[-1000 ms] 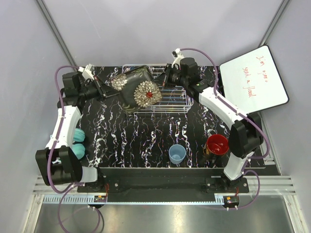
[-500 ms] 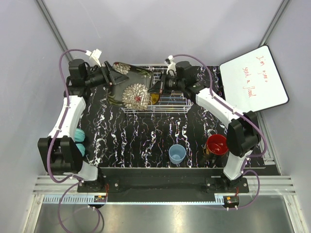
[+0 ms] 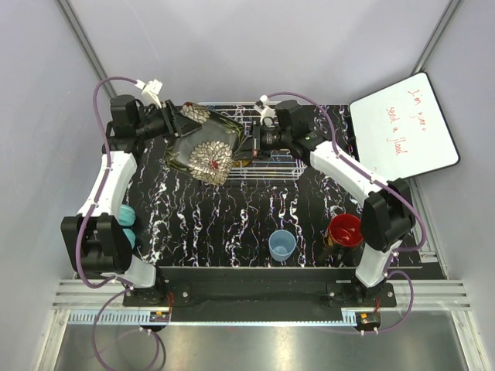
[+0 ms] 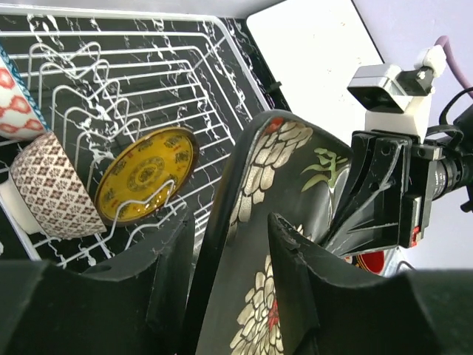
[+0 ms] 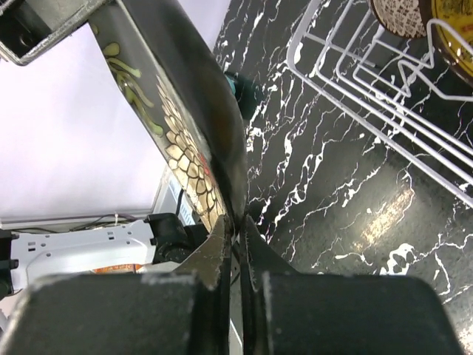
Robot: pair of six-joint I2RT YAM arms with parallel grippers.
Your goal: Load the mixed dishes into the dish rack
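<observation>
Over the rack's left end: dark square floral plate [image 3: 203,147], in the air and tilted, flowered face up, partly overhanging the table [image 3: 232,220].
Right jaws: right gripper [image 3: 246,147] is pinched closed on the plate's right edge.
Left jaws: left gripper [image 3: 176,122] straddles the plate's far-left rim with some gap; I cannot tell whether it presses on the rim.
Dish rack [image 3: 280,167]: white wire basket at the far middle of the table, below and right of the plate.
Inside the rack: yellow patterned plate [image 4: 146,174] leans among the tines; beige patterned bowl [image 4: 48,185] lies on its side just beside it.
Near edge of table: light blue cup [image 3: 281,245] stands upright; dark mug [image 3: 344,232], red inside, stands to its right.
Left edge: two teal balls [image 3: 124,218].
Far right: white board [image 3: 402,127] with red writing.
</observation>
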